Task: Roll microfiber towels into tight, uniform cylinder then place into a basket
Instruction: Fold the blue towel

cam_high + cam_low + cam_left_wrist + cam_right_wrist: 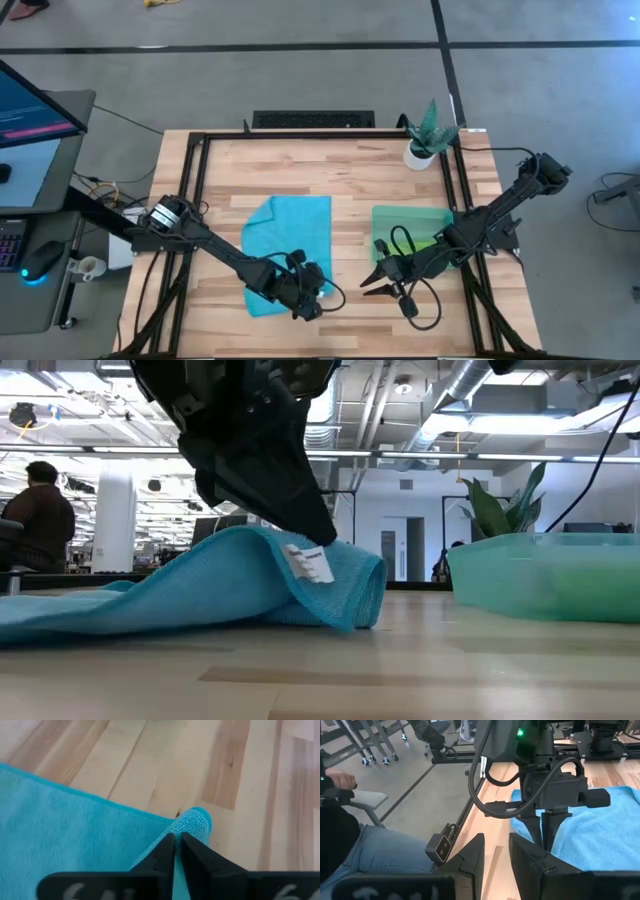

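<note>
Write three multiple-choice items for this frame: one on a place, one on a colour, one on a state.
1. Where is the green towel?
A. Inside the basket
B. Under the plant pot
C. On the floor

2. Which colour is the towel under the left claw?
A. Red
B. Turquoise blue
C. White

3. How is the right claw?
A. Holding the basket
B. Pinching a towel
C. Open and empty

Answers: 1 A, the high view shows green cloth within the basket walls; 2 B, both wrist views show blue cloth; 3 C, its fingers stand apart over bare wood.
</note>
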Tool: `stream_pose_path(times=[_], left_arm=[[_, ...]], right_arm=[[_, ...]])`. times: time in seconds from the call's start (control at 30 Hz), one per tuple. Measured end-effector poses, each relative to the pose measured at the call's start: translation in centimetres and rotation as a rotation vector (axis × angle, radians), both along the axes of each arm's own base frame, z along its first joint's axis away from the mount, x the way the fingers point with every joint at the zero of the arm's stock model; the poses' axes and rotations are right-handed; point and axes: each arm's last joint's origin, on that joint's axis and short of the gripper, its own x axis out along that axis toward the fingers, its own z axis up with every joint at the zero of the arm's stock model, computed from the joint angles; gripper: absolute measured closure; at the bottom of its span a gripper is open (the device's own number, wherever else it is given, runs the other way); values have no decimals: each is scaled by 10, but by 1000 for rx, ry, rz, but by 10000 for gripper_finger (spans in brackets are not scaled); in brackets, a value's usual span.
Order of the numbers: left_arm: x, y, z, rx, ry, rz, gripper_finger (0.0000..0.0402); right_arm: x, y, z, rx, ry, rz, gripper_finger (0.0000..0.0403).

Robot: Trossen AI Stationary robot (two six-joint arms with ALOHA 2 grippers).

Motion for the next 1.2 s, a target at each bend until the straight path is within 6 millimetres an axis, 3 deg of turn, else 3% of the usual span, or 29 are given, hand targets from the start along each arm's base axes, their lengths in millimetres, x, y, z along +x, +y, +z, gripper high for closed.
stream_pose_path(times=[0.37,0.5,0.7,0.93,1.2], left_arm=[[0,0,0,-1,31,-78,268],[-4,1,4,18,66,-104,256],[-32,2,21,-21,185,7,261],[-72,-31,51,-109,161,-36,274],[-103,-74,75,-54,1,-111,294]], right_arm=[[0,0,0,0,0,-2,291],[0,0,0,0,0,-2,291],[0,0,0,2,-3,-2,291],[7,6,-11,-3,3,6,291],[31,25,-13,-53,-203,84,291]])
